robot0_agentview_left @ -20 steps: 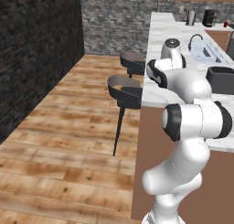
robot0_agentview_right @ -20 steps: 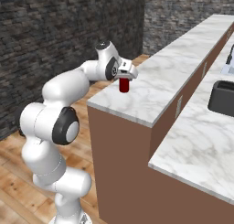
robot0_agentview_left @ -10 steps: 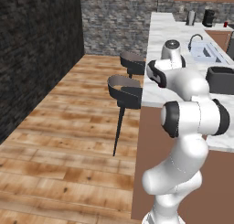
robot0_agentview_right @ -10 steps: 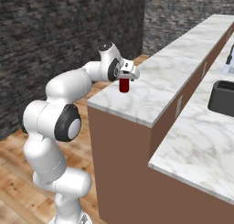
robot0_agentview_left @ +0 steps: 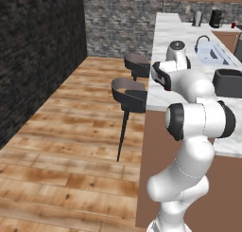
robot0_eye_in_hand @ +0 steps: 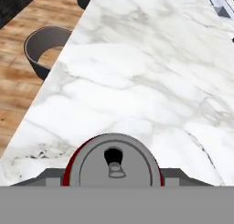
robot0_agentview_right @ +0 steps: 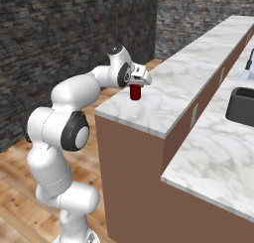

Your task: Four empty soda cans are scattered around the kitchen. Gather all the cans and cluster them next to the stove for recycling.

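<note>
A red soda can [robot0_agentview_right: 135, 92] with a silvery top stands upright near the left edge of the marble counter [robot0_agentview_right: 178, 83]. My gripper [robot0_agentview_right: 139, 81] reaches down over it from above. In the hand view the can's top [robot0_eye_in_hand: 113, 166] sits right under the camera, and the two fingertips [robot0_eye_in_hand: 51, 175] press against its sides, so the gripper [robot0_eye_in_hand: 113, 177] is shut on it. A small red thing [robot0_agentview_left: 233, 25], perhaps another can, stands on the far back counter. The stove is out of view.
Two dark bar stools [robot0_agentview_left: 130, 94] [robot0_agentview_left: 138, 63] stand on the wooden floor beside the counter. A sink [robot0_agentview_left: 213, 54] and a dark box-shaped appliance [robot0_agentview_left: 228, 82] sit on the lower counter behind. A grey holder [robot0_agentview_left: 197, 18] and a black machine [robot0_agentview_left: 215, 18] stand at the far end.
The wrist has shifted only slightly. The red can stays at the same spot on the counter.
</note>
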